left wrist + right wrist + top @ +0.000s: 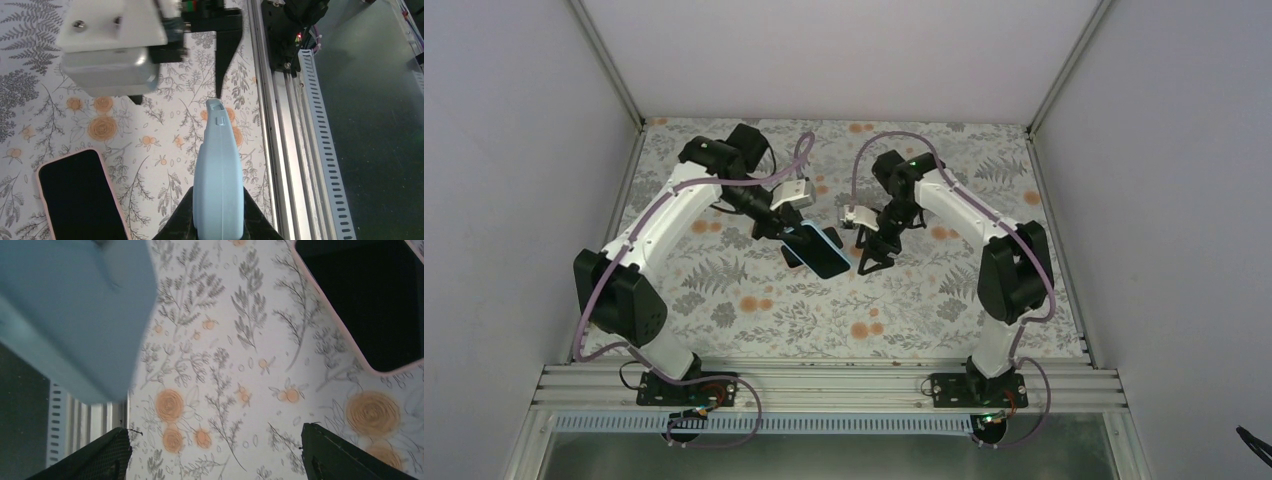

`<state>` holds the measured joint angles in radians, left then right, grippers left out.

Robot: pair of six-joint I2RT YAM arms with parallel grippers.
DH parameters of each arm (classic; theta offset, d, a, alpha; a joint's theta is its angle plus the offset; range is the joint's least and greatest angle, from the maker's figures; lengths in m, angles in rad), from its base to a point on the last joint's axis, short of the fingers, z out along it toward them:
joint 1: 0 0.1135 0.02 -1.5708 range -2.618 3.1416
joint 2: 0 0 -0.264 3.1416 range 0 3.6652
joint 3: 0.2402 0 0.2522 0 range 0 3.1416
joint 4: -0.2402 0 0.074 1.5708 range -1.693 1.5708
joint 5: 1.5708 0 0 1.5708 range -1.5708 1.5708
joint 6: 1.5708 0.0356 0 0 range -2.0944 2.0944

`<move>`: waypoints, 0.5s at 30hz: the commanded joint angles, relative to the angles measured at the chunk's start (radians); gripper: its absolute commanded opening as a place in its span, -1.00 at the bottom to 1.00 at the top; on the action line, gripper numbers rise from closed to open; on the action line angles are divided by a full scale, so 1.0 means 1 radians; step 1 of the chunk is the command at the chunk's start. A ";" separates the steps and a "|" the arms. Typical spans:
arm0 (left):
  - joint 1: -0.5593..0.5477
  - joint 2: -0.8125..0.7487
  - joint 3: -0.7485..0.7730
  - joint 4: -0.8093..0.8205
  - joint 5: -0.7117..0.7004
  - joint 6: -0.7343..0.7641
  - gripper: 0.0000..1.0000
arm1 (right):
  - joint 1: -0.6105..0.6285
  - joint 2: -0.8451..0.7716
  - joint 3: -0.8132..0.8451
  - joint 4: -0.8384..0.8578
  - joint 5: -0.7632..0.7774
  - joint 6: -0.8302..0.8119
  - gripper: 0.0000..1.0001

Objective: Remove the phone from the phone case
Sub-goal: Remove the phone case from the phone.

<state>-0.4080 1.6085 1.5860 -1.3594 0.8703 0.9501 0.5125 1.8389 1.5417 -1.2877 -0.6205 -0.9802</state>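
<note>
We found the left arm stretched over the middle of the bench (944, 310), its left gripper (218, 220) clamped on the light-blue phone case (218, 170), phone (826, 252) inside, held clear. The right gripper (212, 440) stood wide open, empty, just beside.

The light was soft and even, coming from overhead, and only faint, blurry shadows lay on the flowered table (754, 330). The overhead view was crisp from edge to edge. In the right wrist view the blue phone case (70, 315) sat close to the lens and smeared out of focus. The left wrist view showed it fairly sharp, the table pattern slightly soft.
</note>
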 commanded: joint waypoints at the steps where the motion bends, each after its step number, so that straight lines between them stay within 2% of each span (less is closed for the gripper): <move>1: 0.005 0.018 0.050 0.003 0.061 0.006 -0.95 | 0.033 -0.011 0.012 0.001 -0.067 0.017 0.67; 15: 0.005 -0.011 0.018 0.002 0.080 0.019 -0.95 | 0.044 0.079 0.084 0.010 -0.061 0.031 0.52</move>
<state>-0.4015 1.6337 1.5990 -1.3552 0.8722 0.9508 0.5556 1.8950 1.5818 -1.2858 -0.6689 -0.9501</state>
